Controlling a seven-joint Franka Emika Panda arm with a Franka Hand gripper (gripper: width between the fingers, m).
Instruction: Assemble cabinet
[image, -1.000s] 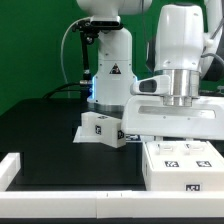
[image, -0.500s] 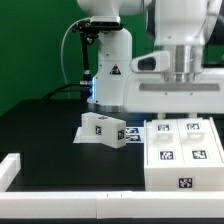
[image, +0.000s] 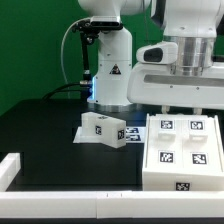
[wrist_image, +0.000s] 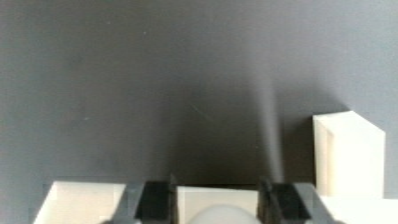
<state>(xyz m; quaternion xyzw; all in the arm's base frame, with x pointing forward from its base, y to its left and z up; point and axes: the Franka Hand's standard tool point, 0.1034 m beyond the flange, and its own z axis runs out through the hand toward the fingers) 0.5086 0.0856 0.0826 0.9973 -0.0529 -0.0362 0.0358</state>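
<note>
Claw (wrist_image: 217, 192) hangs above the cabinet (image: 185, 150), tipped towards the camera at four o'clock in the exterior view. Your fingers stand apart, apparently empty, but are closing.

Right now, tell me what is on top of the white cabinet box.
Four black-and-white square tags show on the top face of the cabinet box; no loose part lies there. Its far edge shows clearly beneath the white robot arm hanging above it.
</note>
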